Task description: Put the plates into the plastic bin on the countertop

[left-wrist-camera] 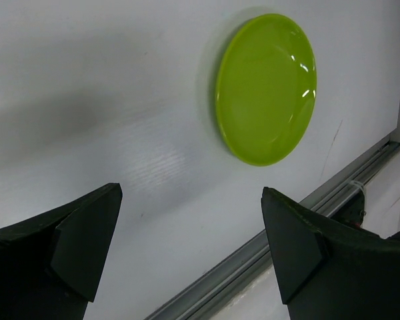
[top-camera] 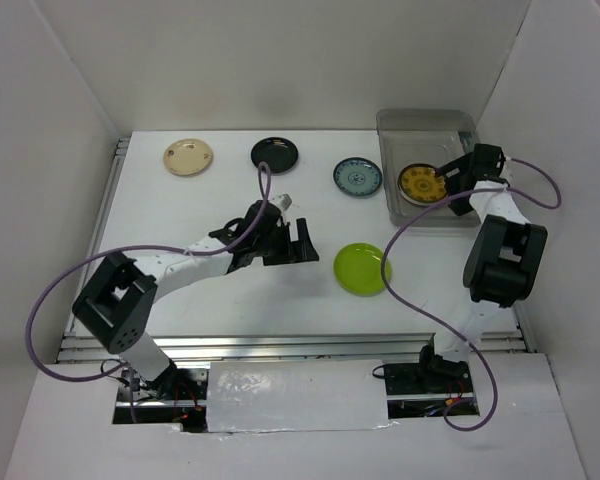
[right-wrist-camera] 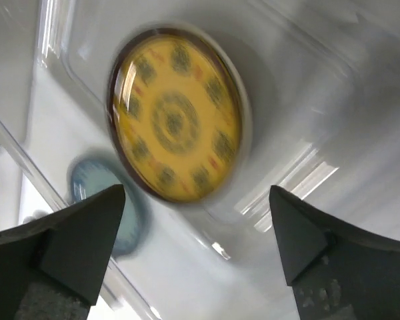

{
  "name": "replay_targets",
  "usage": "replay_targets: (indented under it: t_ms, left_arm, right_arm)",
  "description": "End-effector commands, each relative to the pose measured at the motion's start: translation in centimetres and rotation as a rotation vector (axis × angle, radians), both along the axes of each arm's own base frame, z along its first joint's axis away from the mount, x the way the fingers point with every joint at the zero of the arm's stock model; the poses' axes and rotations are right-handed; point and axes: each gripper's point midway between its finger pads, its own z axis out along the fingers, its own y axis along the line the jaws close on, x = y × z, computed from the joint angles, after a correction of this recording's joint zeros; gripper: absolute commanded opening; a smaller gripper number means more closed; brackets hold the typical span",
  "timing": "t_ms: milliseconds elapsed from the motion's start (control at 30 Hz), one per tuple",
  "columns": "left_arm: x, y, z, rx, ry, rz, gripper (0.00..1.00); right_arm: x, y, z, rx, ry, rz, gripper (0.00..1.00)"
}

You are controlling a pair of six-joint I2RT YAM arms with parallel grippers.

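Amber plate (right-wrist-camera: 177,113) lies in bin (top-camera: 427,122) — apparently beneath right tool (right-wrist-camera: 195,213).

A plate (top-camera: 421,183) lies in the plastic bin (top-camera: 430,130) on the desk (top-camera: 260,300), a second plate (top-camera: 357,177), third plate (top-camera: 274,153) and fourth plate (top-camera: 188,157) line up leftward from the bin, and a fifth plate (top-camera: 361,268) lies before the bin, to its left.

The amber patterned plate (top-camera: 421,183) lies flat in the clear plastic bin (top-camera: 427,122) at the white countertop's (top-camera: 160,210) far right. A cream plate (top-camera: 188,157), black plate (top-camera: 274,153) and blue-patterned plate (top-camera: 357,177) sit in a row across the far side. The lime green plate (top-camera: 361,268) lies nearer, alone.
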Motion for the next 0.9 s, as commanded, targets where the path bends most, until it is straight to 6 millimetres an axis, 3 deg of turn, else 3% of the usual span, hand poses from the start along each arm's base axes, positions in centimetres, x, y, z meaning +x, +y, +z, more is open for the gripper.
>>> replay_targets:
  t_ms: [0, 33, 67, 100, 133, 167, 200, 233, 267, 300, 333, 367, 400, 433, 467, 500, 533, 767, 833, 867]
  left_arm:
    - [2.4, -3.3, 0.8, -0.061, -0.064, -0.029, 0.99]
    - [3.1, -4.2, 1.0, -0.075, -0.068, -0.027, 0.99]
    - [3.6, -4.8, 0.6, -0.082, -0.059, -0.018, 0.99]
    - [3.6, -5.4, -1.6, -0.057, -0.022, -0.021, 0.99]
    - [4.2, -6.2, -1.7, -0.067, -0.025, -0.017, 0.99]
    - [4.1, -6.8, -3.6, -0.045, 0.003, -0.024, 0.99]
    - [4.2, -7.1, -4.1, -0.039, 0.008, -0.022, 0.99]
    - [4.7, -7.9, -3.9, -0.05, -0.002, -0.021, 0.99]
    - [4.8, -8.1, -5.5, -0.031, 0.019, -0.022, 0.99]
    - [5.2, -8.7, -5.4, -0.036, 0.018, -0.021, 0.96]
    - [5.4, -9.0, -5.8, -0.032, 0.022, -0.022, 0.94]
    - [5.4, -9.1, -7.1, -0.01, 0.038, -0.019, 0.92]
    - [5.6, -9.3, -7.2, -0.005, 0.041, -0.014, 0.84]
    - [5.5, -9.3, -7.8, 0.01, 0.051, -0.014, 0.8]
    - [5.4, -9.3, -8.3, 0.026, 0.052, 0.0, 0.77]
    - [5.3, -9.1, -8.6, 0.034, 0.053, 0.006, 0.7]
    - [5.2, -9.0, -8.9, 0.04, 0.055, 0.012, 0.64]
    - [4.4, -9.1, -10.0, 0.026, 0.068, -0.001, 0.43]
    - [4.0, -9.3, -10.1, 0.012, 0.073, -0.024, 0.22]
    - [4.0, -9.3, -10.0, 0.011, 0.072, -0.024, 0.13]
  right_arm:
    - [-2.2, 1.3, 8.1, -0.109, -0.177, -0.003, 1.0]
    - [-3.2, 1.9, 7.7, -0.112, -0.165, 0.012, 1.0]
    - [-4.1, 2.6, 9.5, -0.117, -0.2, 0.026, 1.0]
    - [-5.0, 3.2, 9.4, -0.11, -0.188, 0.042, 1.0]
    - [-5.8, 4.9, 8.7, -0.107, -0.179, 0.094, 1.0]
    - [-6.9, 5.8, 10.6, -0.124, -0.228, 0.111, 1.0]
    - [-7.5, 6.8, 10.9, -0.14, -0.247, 0.144, 1.0]
    - [-9.0, 9.1, 11.3, -0.146, -0.278, 0.209, 1.0]
    - [-9.7, 10.4, 11.9, -0.142, -0.309, 0.256, 1.0]
    - [-10.7, 11.6, 10.7, -0.14, -0.301, 0.301, 1.0]
    - [-11.5, 13.6, 11.0, -0.125, -0.325, 0.362, 1.0]
    - [-12.3, 14.5, 13.6, -0.135, -0.407, 0.384, 1.0]
    - [-13.5, 15.3, 11.3, -0.116, -0.374, 0.41, 1.0]
    - [-14.6, 16.1, 12.5, -0.114, -0.422, 0.436, 1.0]
    - [-15.3, 17.0, 12.4, -0.106, -0.428, 0.465, 1.0]
    - [-16.1, 17.3, 11.5, -0.103, -0.418, 0.473, 1.0]
    - [-17.0, 17.7, 12.3, -0.106, -0.453, 0.483, 1.0]
    - [-20.0, 18.7, 10.7, -0.076, -0.471, 0.529, 1.0]
    - [-20.7, 19.3, 9.0, -0.052, -0.448, 0.562, 1.0]
    - [-20.6, 19.3, 9.2, -0.056, -0.454, 0.563, 1.0]
